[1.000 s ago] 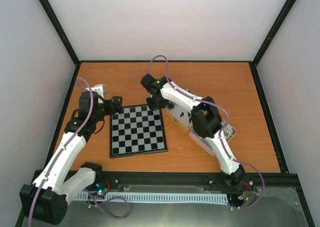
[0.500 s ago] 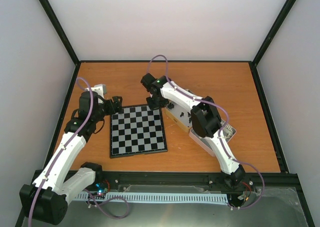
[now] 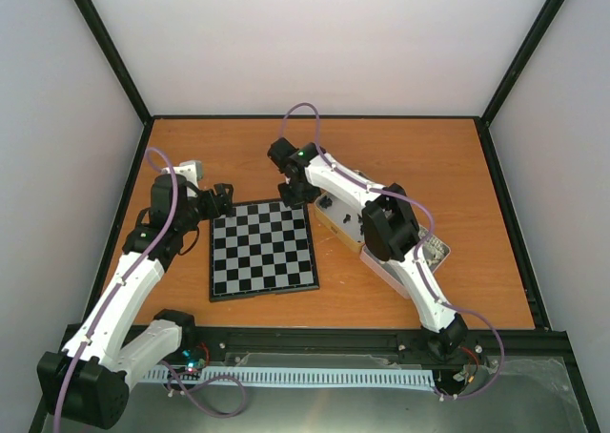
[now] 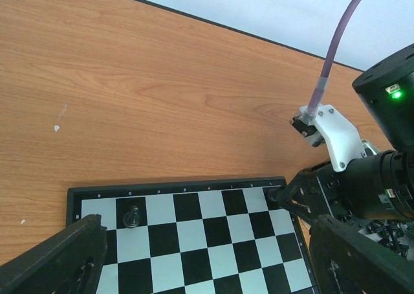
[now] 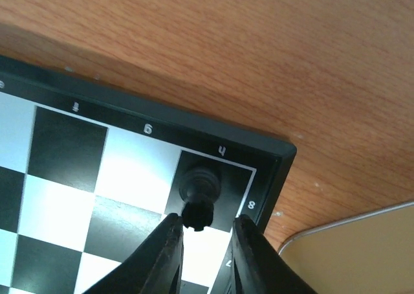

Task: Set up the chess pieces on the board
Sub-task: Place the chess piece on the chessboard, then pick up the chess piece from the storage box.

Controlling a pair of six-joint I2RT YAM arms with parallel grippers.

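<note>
Your right gripper (image 5: 206, 239), jaws newly eased from a pinch, flanks one black chess piece (image 5: 199, 189) standing on the board (image 5: 149, 122) at its far right corner square: count it placed; your left gripper (image 4: 207, 245) hangs spread, empty

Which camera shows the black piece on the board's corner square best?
Right wrist: the black piece sits close up on the corner square. In the left wrist and top views the right gripper covers it.

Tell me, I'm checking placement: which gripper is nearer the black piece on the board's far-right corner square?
Right. The right gripper straddles that black piece, a finger on either side; the left gripper hangs by the board's far-left corner.
</note>
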